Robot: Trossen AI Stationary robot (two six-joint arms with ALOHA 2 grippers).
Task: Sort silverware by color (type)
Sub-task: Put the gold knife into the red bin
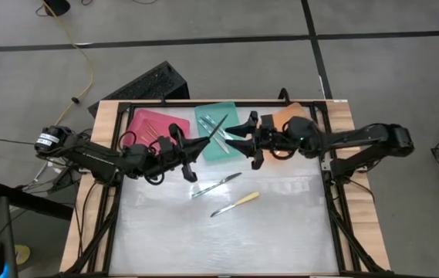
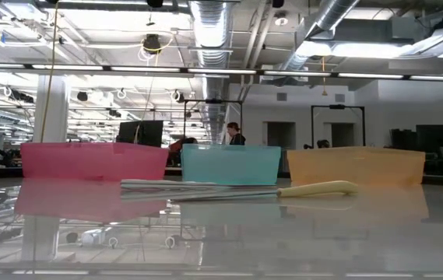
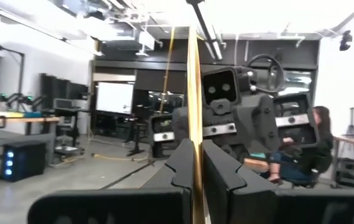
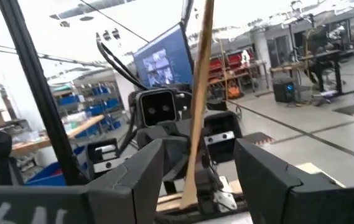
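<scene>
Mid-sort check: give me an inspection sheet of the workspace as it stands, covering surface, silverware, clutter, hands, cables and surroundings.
Surface: pale table, mostly bare in front.
Job's things: a utensil with a pale yellow handle and an all-silvery utensil lie loose mid-table. One orange-tan utensil is held in the air over the teal tray. Utensils also lie in the pink tray and the teal tray. The orange tray is mostly hidden by the right arm.
Clutter: nothing seen.
Hands: left hand shut on the orange-tan utensil; right hand open just short of its other end, mid-handover.
Cables: yellow cable on the floor.
Surroundings: large black box on the floor behind the table; people in the room beyond.
</scene>
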